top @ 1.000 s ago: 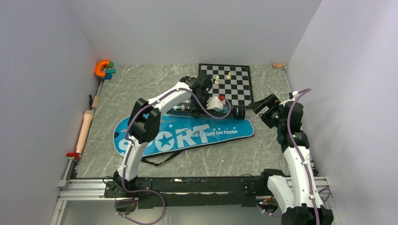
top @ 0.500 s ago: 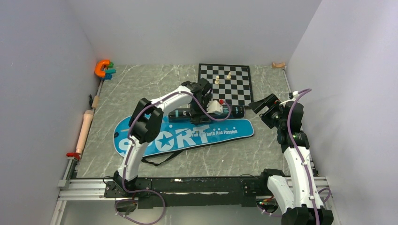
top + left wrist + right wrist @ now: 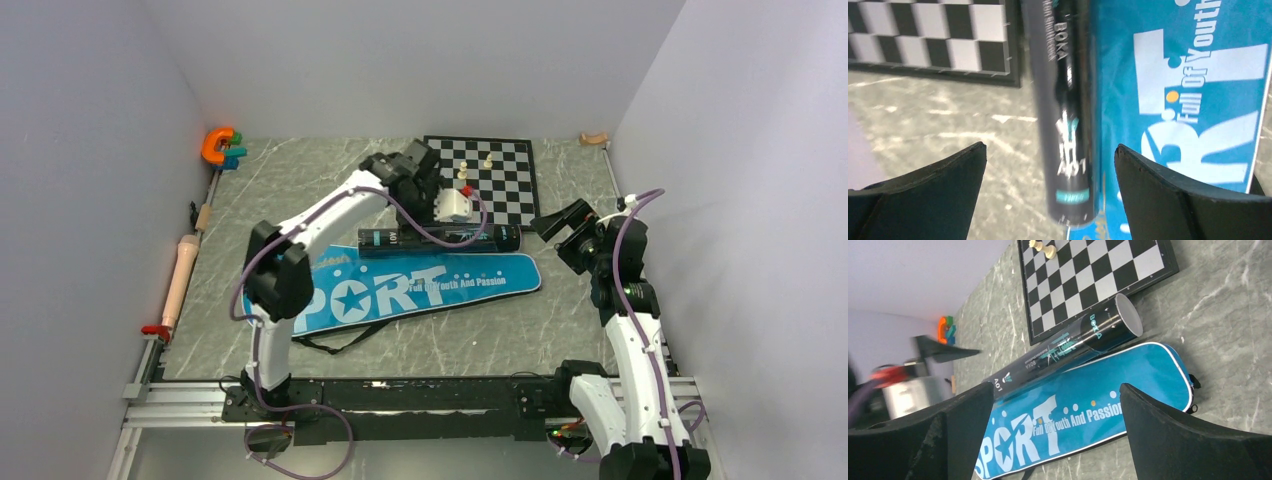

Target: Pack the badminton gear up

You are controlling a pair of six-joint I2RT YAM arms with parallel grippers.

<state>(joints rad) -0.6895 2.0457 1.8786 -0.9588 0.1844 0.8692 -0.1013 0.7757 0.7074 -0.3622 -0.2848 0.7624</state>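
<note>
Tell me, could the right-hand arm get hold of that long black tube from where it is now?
Probably yes. The right gripper is open, and the open end of the black tube lies just ahead with only bare table between. The blue bag alongside might crowd one finger.

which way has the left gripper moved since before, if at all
Yes: left gripper backed off the black tube, up alongside the chessboard's left edge.

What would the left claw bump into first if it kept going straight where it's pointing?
Probably the black tube: it lies straight ahead of the open left gripper, beside the blue bag. How far off it is remains unclear.
</note>
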